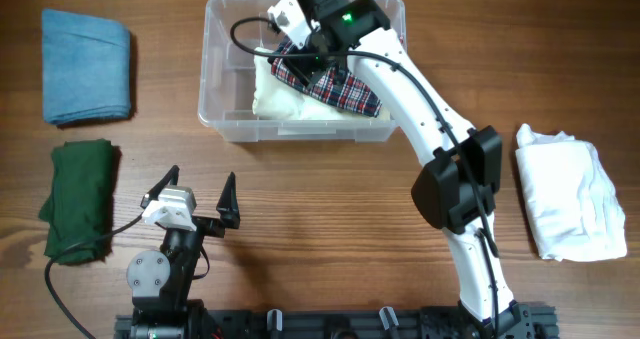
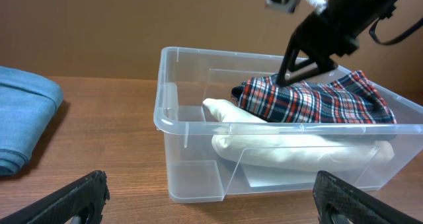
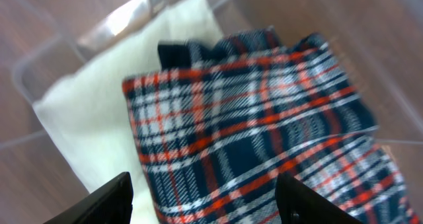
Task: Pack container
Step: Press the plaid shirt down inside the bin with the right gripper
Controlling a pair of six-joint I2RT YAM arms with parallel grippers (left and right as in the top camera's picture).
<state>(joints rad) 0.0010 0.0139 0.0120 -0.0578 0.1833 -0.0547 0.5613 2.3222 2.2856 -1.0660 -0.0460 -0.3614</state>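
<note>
No text, brand, number or sign is legible in any of the three views. The container point(image 2: 192, 171) shows no readable marking on the walls in view, and the plaid cloth point(image 2: 317, 98) inside it carries only a woven check.

Glossy clear plastic container point(image 2: 192, 151), woven plaid cloth point(image 2: 317, 102), soft cream cloth point(image 3: 79, 112), matt wooden table point(image 2: 99, 118).

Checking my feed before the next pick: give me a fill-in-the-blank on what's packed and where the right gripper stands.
The container holds ____ cloths, the plaid cloth on top of the cream cloth.
The right gripper hangs above them with jaws ____.
On the table outside it lie ____ more folded cloths.
Missing words: two; open; three.
</note>
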